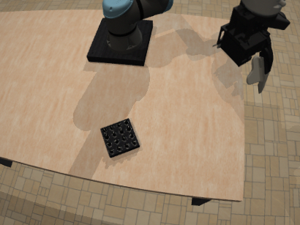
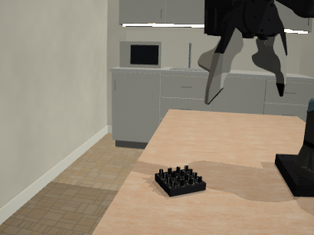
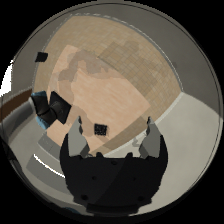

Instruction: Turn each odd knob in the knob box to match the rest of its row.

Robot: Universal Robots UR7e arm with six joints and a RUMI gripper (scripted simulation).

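Observation:
The black knob box (image 1: 120, 138) (image 2: 188, 190) (image 3: 100, 130) sits on the wooden table, turned a little, with rows of short black knobs standing on its top. The knobs are too small and dark in these views to read their pointing directions, and the row labels and marks cannot be read. My gripper (image 2: 244, 99) (image 3: 114, 117) is open and empty, its two grey fingers spread wide. It hangs high above the table's right side in the top view, far from the knob box. In the wrist view the box appears small between the fingers, well beyond them.
The wooden table (image 1: 183, 131) (image 2: 237, 137) (image 3: 110, 95) has its near edge a little beyond the box in the top view. The arm's black base plate (image 1: 96, 54) (image 2: 288, 175) stands at the back of the table there. Grey kitchen cabinets (image 2: 135, 102) stand behind the table in the exterior view.

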